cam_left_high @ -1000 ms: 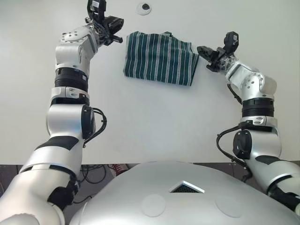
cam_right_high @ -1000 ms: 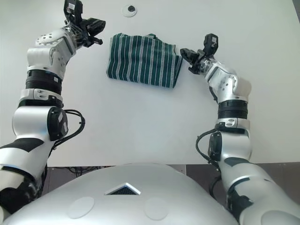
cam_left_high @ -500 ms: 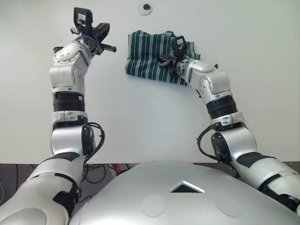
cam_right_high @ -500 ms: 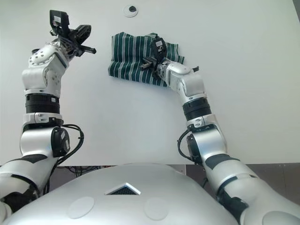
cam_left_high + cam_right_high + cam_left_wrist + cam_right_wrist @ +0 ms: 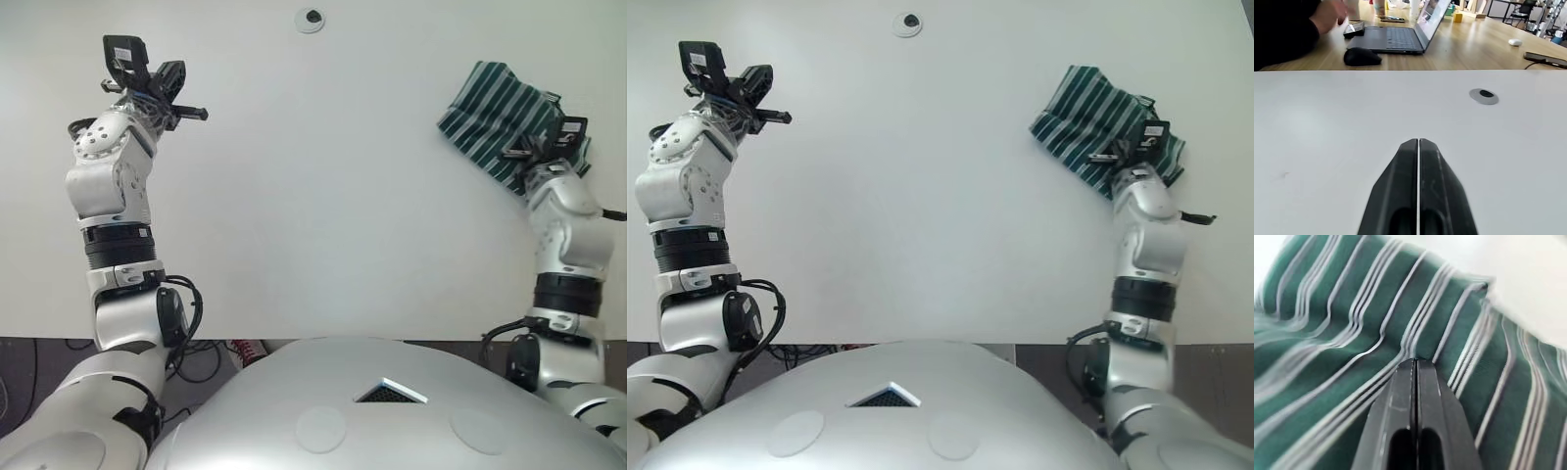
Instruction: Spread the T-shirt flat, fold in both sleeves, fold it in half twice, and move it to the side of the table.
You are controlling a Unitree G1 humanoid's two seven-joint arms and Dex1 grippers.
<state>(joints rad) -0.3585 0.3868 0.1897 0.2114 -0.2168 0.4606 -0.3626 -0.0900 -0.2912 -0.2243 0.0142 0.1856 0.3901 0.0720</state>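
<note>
Folded striped T-shirt (image 5: pixel 490 103) lies on surface (image 5: pixel 323 215), well to R of cable hole (image 5: pixel 312 18) and nearer the robot. R gripper (image 5: pixel 1414 361) clenched, pinching a crease of it. L gripper (image 5: pixel 1418 142) clenched on nothing, off to L of hole.

1. The left arm (image 5: pixel 110 186) and right arm (image 5: pixel 566 230) are glossy silver-white shells in rounded segments, parted by black joints.
2. A ribbed black ring (image 5: pixel 116 243) circles each forearm, with a silver collar just below it.
3. Small dark screw holes dot the left arm's rounded wrist housing (image 5: pixel 96 137).
4. A black cable (image 5: pixel 192 311) loops out at each elbow.
5. A black camera box (image 5: pixel 124 51) with a white label sits above each wrist.
6. The left gripper (image 5: pixel 1419 147) and right gripper (image 5: pixel 1414 366) have smooth black fingers that taper to narrow tips.
</note>
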